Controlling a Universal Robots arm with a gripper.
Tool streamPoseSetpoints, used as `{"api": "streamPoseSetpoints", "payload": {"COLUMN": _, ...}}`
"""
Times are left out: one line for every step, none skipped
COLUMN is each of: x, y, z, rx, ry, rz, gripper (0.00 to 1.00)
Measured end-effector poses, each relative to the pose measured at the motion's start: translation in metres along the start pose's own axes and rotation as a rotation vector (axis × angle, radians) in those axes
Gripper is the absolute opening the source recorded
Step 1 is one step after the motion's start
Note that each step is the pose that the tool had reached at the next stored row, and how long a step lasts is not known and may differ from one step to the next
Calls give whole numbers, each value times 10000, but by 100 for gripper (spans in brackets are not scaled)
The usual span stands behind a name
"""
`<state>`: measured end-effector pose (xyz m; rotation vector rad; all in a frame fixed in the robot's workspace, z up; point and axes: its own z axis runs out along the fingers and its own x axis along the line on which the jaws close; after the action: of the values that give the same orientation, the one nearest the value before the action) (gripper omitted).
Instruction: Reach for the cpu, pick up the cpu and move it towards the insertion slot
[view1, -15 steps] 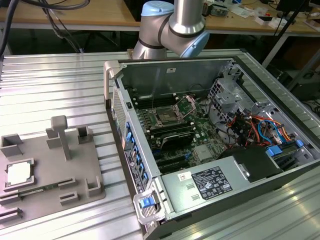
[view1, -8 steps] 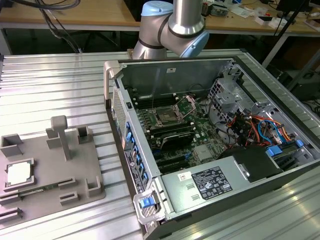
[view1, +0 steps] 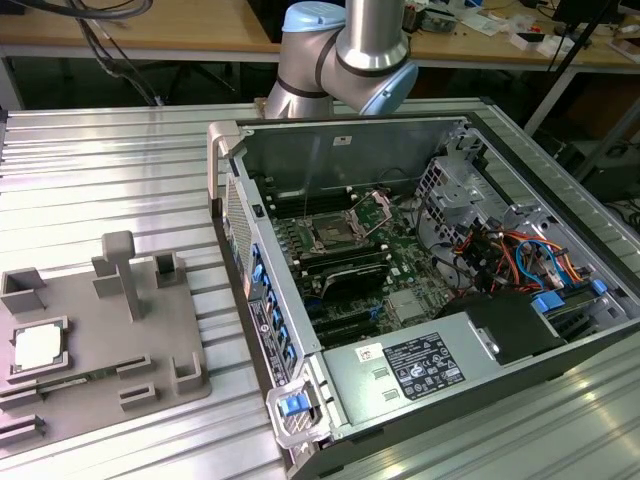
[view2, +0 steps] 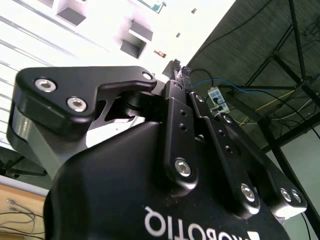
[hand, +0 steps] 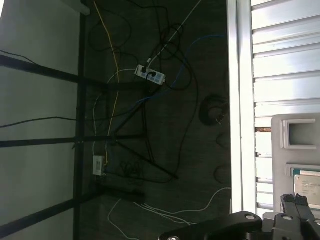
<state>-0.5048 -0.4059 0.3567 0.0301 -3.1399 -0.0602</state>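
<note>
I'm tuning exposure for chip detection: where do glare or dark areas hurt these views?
Exterior view: even light, the whitish-silver square cpu shows plainly in its grey plastic fixture, though glare streaks the ribbed metal table. Second wrist view: the table behind the black gripper is washed out white. First wrist view: the dark floor is dim beside bright table slats.

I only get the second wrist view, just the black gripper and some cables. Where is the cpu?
Observer: In the exterior view the cpu lies in a grey fixture plate on the exterior view's left.
Operator: Is the gripper near it?
Observer: The first wrist view shows the shut gripper aimed toward that plate, the cpu beyond its tips, untouched.
Operator: Where's the slot?
Observer: The insertion slot sits on the green circuit board inside the open computer case.
</note>
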Motion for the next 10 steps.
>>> {"api": "streamPoseSetpoints", "payload": {"x": 0, "y": 0, "z": 0, "rx": 1, "ry": 1, "rz": 1, "gripper": 11}}
{"api": "streamPoseSetpoints", "payload": {"x": 1, "y": 0, "z": 0, "rx": 0, "ry": 0, "rz": 1, "gripper": 11}}
{"api": "streamPoseSetpoints", "payload": {"x": 1, "y": 0, "z": 0, "rx": 0, "ry": 0, "rz": 1, "gripper": 11}}
{"api": "streamPoseSetpoints", "payload": {"x": 2, "y": 0, "z": 0, "rx": 0, "ry": -1, "rz": 1, "gripper": 11}}
{"api": "streamPoseSetpoints", "payload": {"x": 8, "y": 0, "z": 0, "rx": 1, "ry": 1, "rz": 1, "gripper": 11}}
{"api": "streamPoseSetpoints", "payload": {"x": 13, "y": 0, "z": 0, "rx": 0, "ry": 0, "rz": 1, "gripper": 11}}
{"api": "streamPoseSetpoints", "payload": {"x": 22, "y": 0, "z": 0, "rx": 0, "ry": 0, "rz": 1, "gripper": 11}}
{"api": "streamPoseSetpoints", "payload": {"x": 30, "y": 1, "z": 0, "rx": 0, "ry": 0, "rz": 1, "gripper": 11}}
{"api": "streamPoseSetpoints", "payload": {"x": 35, "y": 1, "z": 0, "rx": 0, "ry": 0, "rz": 1, "gripper": 11}}
{"api": "streamPoseSetpoints", "payload": {"x": 40, "y": 1, "z": 0, "rx": 0, "ry": 0, "rz": 1, "gripper": 11}}
